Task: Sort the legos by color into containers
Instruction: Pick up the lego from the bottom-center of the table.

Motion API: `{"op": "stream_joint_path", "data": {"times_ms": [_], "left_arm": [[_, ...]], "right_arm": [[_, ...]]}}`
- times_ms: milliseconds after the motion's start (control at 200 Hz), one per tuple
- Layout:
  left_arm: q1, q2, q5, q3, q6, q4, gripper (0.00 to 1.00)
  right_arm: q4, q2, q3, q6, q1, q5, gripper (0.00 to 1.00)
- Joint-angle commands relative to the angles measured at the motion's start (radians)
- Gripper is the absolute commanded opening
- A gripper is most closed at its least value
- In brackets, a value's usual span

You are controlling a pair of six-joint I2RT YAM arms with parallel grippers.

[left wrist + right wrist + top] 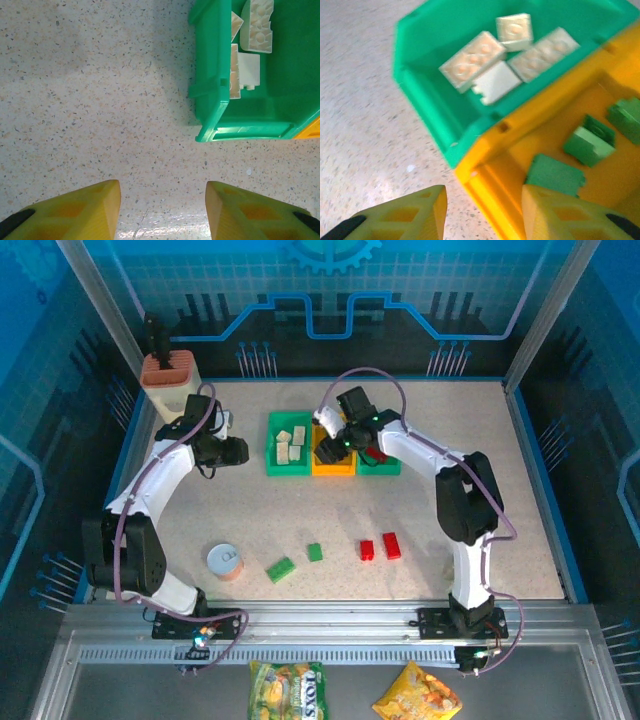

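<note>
Three containers stand in a row at the back: a green tray [272, 445] with cream legos [291, 442], an orange tray [333, 468], and a second green tray [383, 469]. Loose on the table lie two green legos [281, 569] [315, 552] and two red legos [367, 550] [391, 545]. My left gripper [238, 450] [163, 210] is open and empty over bare table, left of the green tray [210, 100] that holds cream legos [248, 70]. My right gripper [335, 438] [485, 215] hangs open over the orange tray's [520, 145] near corner. Green legos [555, 175] [590, 142] lie in that tray, and cream legos [472, 60] in the green tray [420, 95] beside it.
A beige knife block [168, 378] stands at the back left corner. A round white-lidded can [224, 561] sits near the front left, close to the loose green legos. Snack bags [288, 690] [418, 695] lie below the table's front rail.
</note>
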Motion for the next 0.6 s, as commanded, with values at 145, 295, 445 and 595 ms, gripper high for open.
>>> {"op": "stream_joint_path", "data": {"times_ms": [145,295,445,595], "left_arm": [[0.009,-0.002,0.005,0.000,0.014,0.000,0.49],[0.009,-0.005,0.000,0.000,0.017,0.000,0.49],[0.008,-0.009,-0.003,-0.002,0.018,0.001,0.49],[0.008,-0.007,-0.003,-0.002,0.018,0.003,0.49]], "right_arm": [[-0.011,-0.136,-0.114,-0.471,0.089,-0.197,0.47],[-0.094,-0.167,-0.137,-0.673,0.167,-0.222,0.47],[-0.185,-0.158,-0.118,-0.770,0.251,-0.196,0.49],[-0.267,-0.118,-0.083,-0.813,0.331,-0.141,0.50]]}}
